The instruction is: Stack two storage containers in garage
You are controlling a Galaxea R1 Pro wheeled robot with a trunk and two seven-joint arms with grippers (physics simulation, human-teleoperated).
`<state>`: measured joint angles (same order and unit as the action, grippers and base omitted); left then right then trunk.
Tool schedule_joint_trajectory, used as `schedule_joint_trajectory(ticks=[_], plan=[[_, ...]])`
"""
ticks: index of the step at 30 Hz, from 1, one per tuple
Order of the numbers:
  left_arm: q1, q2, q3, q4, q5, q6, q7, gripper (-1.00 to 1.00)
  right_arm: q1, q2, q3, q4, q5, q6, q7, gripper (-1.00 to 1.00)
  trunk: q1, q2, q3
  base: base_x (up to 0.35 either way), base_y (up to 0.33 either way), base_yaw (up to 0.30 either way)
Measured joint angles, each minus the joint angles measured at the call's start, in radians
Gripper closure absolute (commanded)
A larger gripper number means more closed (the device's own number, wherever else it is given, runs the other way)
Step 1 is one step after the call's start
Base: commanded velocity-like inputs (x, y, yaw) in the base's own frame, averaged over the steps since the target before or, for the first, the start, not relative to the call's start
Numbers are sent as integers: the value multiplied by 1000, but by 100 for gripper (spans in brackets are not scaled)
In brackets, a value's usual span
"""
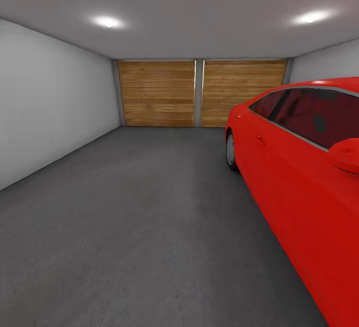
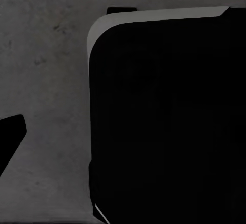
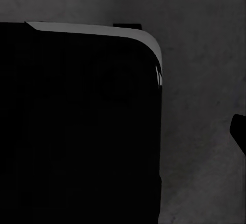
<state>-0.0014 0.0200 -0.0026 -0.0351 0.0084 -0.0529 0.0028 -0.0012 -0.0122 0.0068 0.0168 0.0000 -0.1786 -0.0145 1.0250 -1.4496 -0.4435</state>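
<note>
Two wooden plank garage doors side by side on the far wall, narrow grey post between them, two round ceiling lights glowing on the pale ceiling, dark tinted car windows, round wing mirror

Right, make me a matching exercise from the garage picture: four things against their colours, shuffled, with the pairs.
Things:
1. car
2. floor
3. doors
4. left wall

Colours:
A. light brown wood
B. red
C. pale grey
D. dark grey

Pairs: 1-B, 2-D, 3-A, 4-C
</note>
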Motion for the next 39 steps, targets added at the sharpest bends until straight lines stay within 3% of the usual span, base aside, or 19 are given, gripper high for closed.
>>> schedule_joint_trajectory(ticks=[25,39], plan=[[0,-3,2,0,4,0,0,-100,0,2,1,-2,-1,2,0,-100,0,0,0,0,0,300],[0,-53,11,1,7,0,-4,-100,0,2,1,-1,-2,3,-1,-100,0,0,0,0,0,300]])
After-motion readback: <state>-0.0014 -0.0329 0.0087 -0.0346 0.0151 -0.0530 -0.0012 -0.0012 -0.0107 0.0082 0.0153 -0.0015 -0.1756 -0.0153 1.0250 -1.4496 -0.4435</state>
